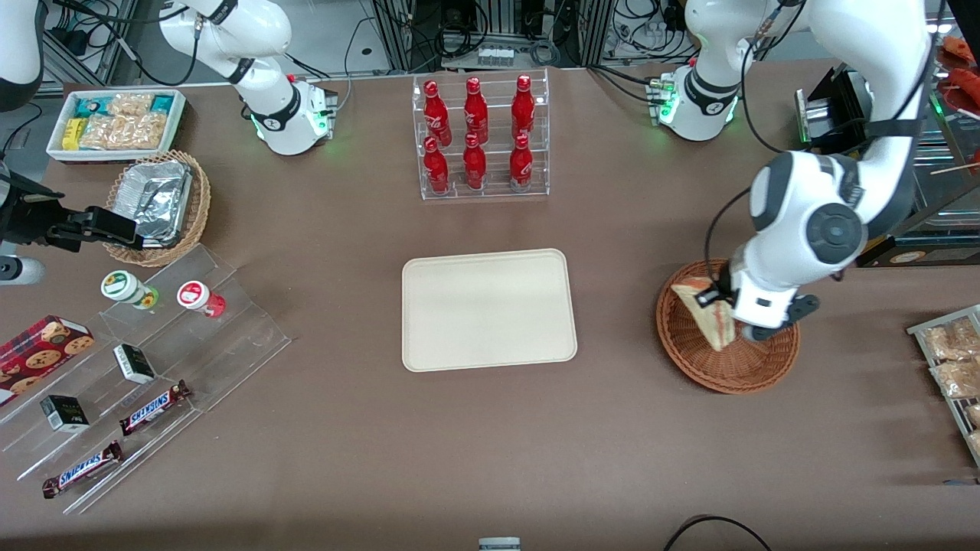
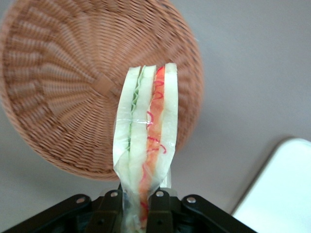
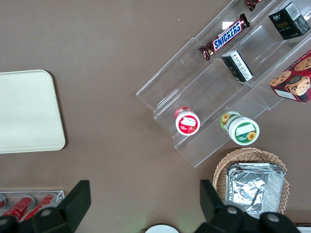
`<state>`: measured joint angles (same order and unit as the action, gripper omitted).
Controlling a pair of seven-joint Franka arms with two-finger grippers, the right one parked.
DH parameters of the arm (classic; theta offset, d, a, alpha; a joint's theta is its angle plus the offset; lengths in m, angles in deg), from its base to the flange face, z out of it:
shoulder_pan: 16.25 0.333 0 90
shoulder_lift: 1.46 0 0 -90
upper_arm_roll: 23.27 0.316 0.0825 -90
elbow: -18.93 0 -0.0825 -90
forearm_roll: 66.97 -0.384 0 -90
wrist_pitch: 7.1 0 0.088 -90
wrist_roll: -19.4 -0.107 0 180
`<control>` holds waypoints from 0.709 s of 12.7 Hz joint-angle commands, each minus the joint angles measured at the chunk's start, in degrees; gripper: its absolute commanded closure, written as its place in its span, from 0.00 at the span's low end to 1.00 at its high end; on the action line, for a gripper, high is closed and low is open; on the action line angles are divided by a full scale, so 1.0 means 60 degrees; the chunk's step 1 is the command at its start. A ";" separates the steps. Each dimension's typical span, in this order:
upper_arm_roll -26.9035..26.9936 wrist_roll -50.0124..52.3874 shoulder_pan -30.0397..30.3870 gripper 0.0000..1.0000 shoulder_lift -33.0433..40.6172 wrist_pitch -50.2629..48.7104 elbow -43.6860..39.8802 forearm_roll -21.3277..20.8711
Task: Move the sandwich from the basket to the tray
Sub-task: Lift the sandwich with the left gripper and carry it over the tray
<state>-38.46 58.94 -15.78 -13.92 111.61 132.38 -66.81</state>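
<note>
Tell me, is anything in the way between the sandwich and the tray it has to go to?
Nothing visible is. The tool is shut on the sandwich, holding it above the basket. Between the basket and the tray the front view shows only bare brown table. The tray itself has nothing on it.

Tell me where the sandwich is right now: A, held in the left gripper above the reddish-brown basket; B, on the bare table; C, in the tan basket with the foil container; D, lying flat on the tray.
A: the gripper is shut on the sandwich, lifted over the basket; the tray holds nothing.
</note>
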 commanded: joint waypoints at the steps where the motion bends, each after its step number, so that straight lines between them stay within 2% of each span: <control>1: -0.0543 0.0030 -0.0309 1.00 -0.0266 -0.0199 -0.0480 -0.0056; 7: -0.0545 0.0760 -0.2520 1.00 -0.1539 -0.0170 -0.1928 -0.0114; 9: -0.0545 0.1185 -0.3194 1.00 -0.2081 -0.0199 -0.2558 -0.0464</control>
<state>-42.19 63.13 -31.40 -21.99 111.66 122.79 -67.41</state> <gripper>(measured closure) 0.833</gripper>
